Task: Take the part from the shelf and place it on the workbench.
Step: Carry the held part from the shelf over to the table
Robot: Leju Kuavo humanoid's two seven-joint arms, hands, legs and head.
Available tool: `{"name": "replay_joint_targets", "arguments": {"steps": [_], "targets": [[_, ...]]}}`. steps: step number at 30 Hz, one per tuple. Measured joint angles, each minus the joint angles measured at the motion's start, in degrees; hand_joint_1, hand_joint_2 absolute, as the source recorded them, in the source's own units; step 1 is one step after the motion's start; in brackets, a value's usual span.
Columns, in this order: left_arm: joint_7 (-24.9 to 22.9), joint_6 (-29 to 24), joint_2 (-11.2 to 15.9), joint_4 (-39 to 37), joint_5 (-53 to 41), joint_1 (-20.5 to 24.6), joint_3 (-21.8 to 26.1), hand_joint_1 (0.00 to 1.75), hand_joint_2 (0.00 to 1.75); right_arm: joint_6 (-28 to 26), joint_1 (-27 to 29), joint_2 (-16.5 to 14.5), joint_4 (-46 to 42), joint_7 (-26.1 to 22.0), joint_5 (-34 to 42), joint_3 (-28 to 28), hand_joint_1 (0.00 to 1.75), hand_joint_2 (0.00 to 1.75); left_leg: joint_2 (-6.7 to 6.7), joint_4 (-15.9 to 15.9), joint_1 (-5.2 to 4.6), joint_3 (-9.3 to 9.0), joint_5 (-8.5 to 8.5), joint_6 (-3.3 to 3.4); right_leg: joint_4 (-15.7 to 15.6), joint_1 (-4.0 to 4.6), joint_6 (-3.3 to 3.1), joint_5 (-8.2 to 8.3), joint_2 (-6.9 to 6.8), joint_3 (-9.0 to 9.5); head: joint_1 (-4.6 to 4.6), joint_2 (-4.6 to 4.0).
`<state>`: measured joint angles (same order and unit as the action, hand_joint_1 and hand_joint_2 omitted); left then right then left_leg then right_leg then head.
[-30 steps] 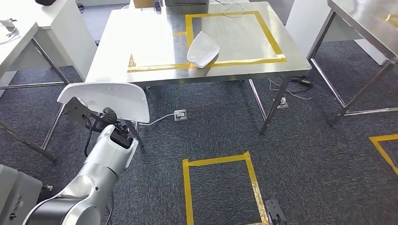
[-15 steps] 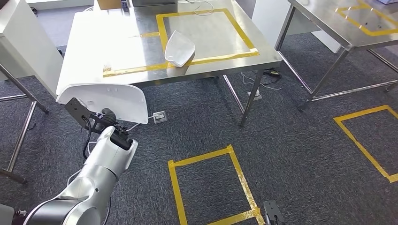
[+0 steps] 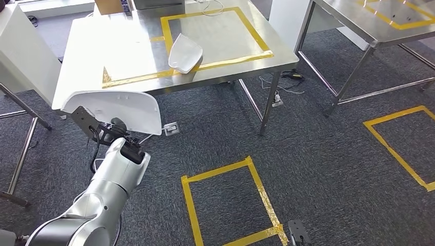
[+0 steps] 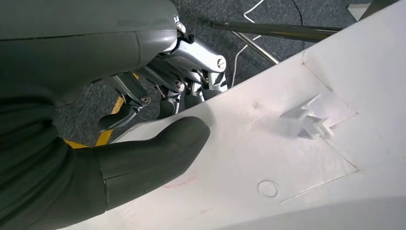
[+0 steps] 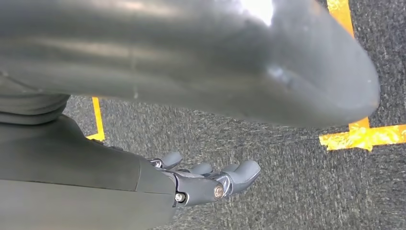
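My left hand (image 3: 109, 130) grips a large white curved panel, the part (image 3: 115, 107), low over the carpet in front of the workbench (image 3: 92, 51). In the left wrist view the thumb (image 4: 153, 148) presses on the part's (image 4: 297, 163) white face and the fingers (image 4: 191, 91) curl under its edge. A second white part (image 3: 184, 52) lies on the steel workbench, across the yellow tape outline (image 3: 231, 59). My right hand (image 5: 210, 179) hangs over the carpet with nothing in it, fingers loosely extended.
Another steel table (image 3: 369, 23) stands at the right and a white unit (image 3: 23, 56) at the left. Yellow tape squares mark the floor ahead (image 3: 225, 200) and to the right (image 3: 397, 141). A floor socket (image 3: 172, 128) and cables lie under the workbench.
The whole picture has shifted left, so the camera has turned; the workbench now sits further left. My left hand holds the part just as before.
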<state>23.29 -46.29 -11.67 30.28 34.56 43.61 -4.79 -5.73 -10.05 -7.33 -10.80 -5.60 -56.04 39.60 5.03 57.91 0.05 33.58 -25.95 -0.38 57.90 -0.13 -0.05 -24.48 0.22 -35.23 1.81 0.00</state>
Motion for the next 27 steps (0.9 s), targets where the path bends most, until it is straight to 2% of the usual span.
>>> {"name": "replay_joint_targets", "arguments": {"steps": [13,27], "targets": [[0.3,0.0,2.7,1.0,-2.0,2.3,0.0,1.75,1.75,-0.3,0.1,0.0,0.0,0.0,0.0,0.0,0.0,0.0,-0.07,0.1,-0.01,0.07,0.06,-0.15,0.0,-0.01,-0.06,0.09,-0.01,-0.03,0.0,0.0],[-1.9,0.0,4.1,0.6,-3.4,8.8,0.0,1.75,1.75,-0.6,0.1,-0.3,0.0,0.1,0.7,0.0,0.0,0.0,-0.11,0.2,-0.02,0.23,0.05,-0.13,0.0,-0.03,0.02,0.15,-0.02,-0.06,0.0,0.0]]}}
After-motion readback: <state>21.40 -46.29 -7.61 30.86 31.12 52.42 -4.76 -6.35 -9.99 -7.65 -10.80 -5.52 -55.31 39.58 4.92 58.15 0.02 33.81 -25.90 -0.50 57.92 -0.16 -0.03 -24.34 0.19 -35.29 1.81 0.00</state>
